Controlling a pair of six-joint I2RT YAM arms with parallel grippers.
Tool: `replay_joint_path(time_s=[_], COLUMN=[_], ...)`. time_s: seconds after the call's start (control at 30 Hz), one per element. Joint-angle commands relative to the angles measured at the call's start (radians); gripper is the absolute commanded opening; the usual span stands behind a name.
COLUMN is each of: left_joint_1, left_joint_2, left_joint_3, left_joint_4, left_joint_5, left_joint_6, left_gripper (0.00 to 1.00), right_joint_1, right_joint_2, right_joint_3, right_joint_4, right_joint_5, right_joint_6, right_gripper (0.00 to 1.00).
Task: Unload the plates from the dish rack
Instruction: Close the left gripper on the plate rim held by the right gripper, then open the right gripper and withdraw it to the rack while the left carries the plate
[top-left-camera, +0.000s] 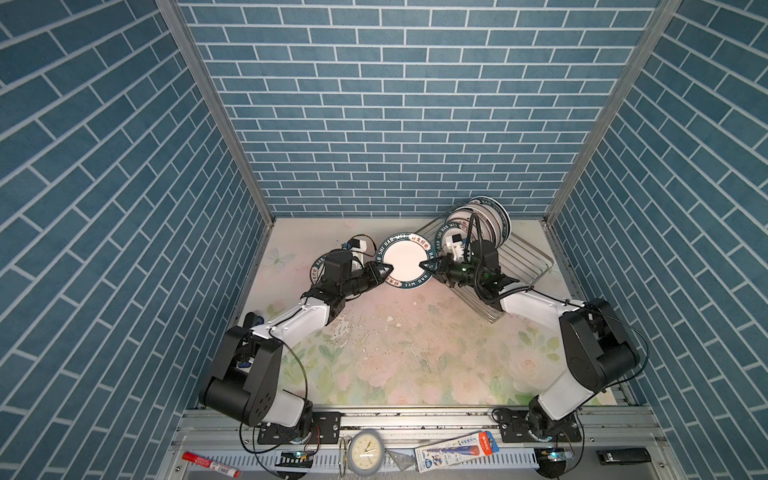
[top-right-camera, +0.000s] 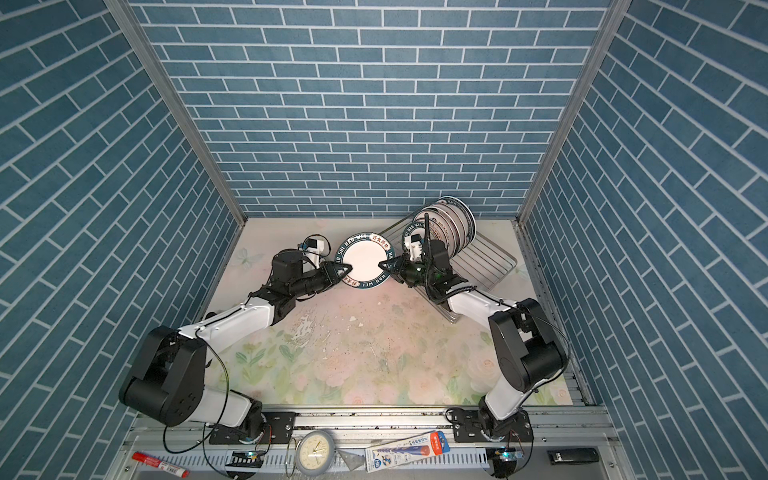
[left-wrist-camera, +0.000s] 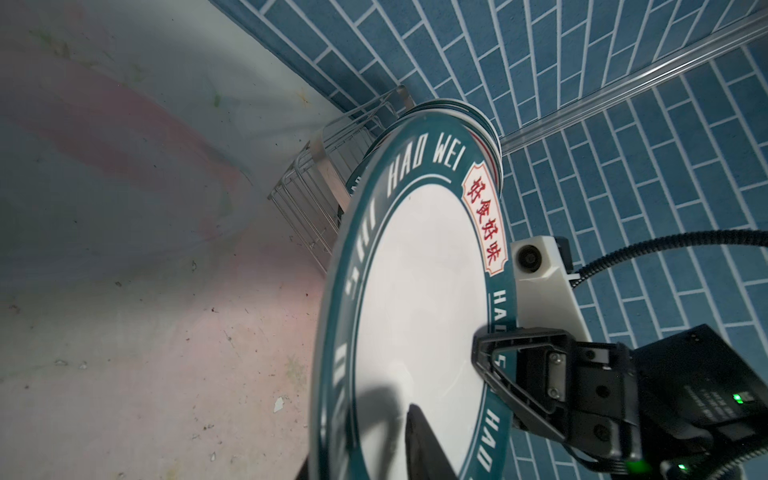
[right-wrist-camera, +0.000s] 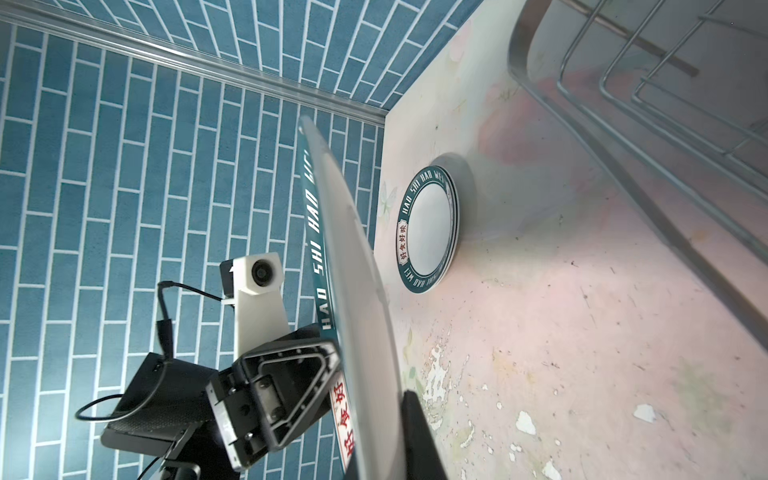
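A white plate with a dark green lettered rim hangs in the air between both arms. My left gripper is shut on its left rim, one finger lying on the white face. On the opposite rim my right gripper is shut, over the white lettering. Several more plates stand upright at the far end of the silver wire dish rack. A low stack of plates lies flat on the table, partly hidden behind my left arm.
The floral table is walled in by blue brick panels on three sides. On the front rail lie a red marker, a small grey clock, a packaged pen and a black device.
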Motion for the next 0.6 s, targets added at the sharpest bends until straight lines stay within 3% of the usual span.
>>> replay_joint_path(time_s=[0.0,0.17,0.23,0.4,0.57], left_joint_1=[-0.015,-0.014,-0.014,-0.014,-0.009], left_joint_2=[0.012,0.02,0.021,0.015,-0.01], left_joint_3=[0.021,0.018,0.016,0.016,0.026], left_joint_4=[0.036,0.05,0.051,0.03,-0.021], left_joint_5=[0.061,0.074,0.076,0.079,0.08], left_joint_6=[0.022,0.011,0.009,0.01,0.021], left_gripper=[0.19,0.0,0.0,0.0,0.0], right_joint_1=[0.031,0.037,0.037,0.037,0.037], right_joint_2=[0.016,0.028,0.029,0.016,0.001], right_joint_3=[0.06,0.076,0.082,0.105,0.144], right_joint_4=[-0.002,-0.031,-0.037,-0.103,-0.197], right_joint_5=[-0.038,-0.036,-0.038,-0.023,0.002], right_joint_6=[-0.032,-0.051,-0.058,-0.107,-0.172], right_gripper=[0.0,0.0,0.0,0.28,0.46])
